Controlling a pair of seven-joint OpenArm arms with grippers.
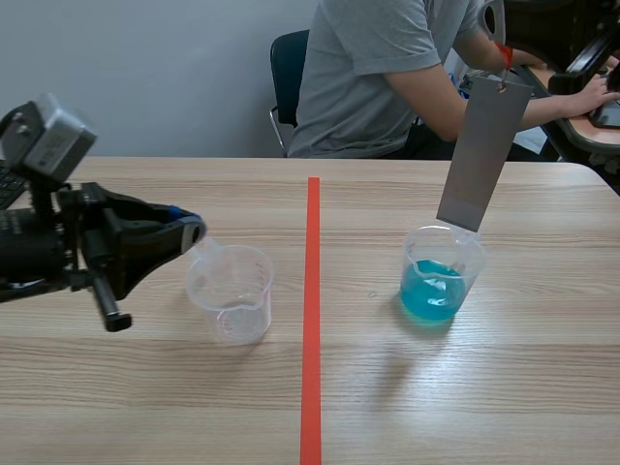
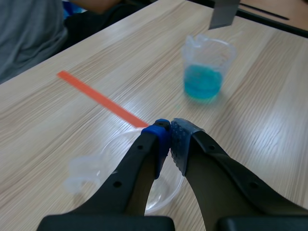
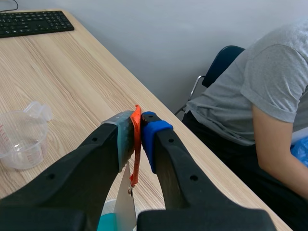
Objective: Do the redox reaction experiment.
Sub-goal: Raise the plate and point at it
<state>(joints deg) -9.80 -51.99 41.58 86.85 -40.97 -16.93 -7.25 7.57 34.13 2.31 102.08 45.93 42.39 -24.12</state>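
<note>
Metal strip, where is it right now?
In the scene view the strip hangs right of the tape line, its lower end just over the blue-liquid beaker; the right gripper holds it by its orange tag.

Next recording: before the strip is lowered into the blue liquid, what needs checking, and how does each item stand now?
1. Right gripper shut on the orange strap carrying the metal strip: ok.
2. Strip's lower end above the blue beaker mouth: ok.
3. Strip clear of the blue liquid: ok.
4. Blue beaker upright: ok.
5. Left gripper, fingers shut, actually pinching the empty beaker rim: cannot tell.
6. Person's hands away from both beakers: ok.
</note>
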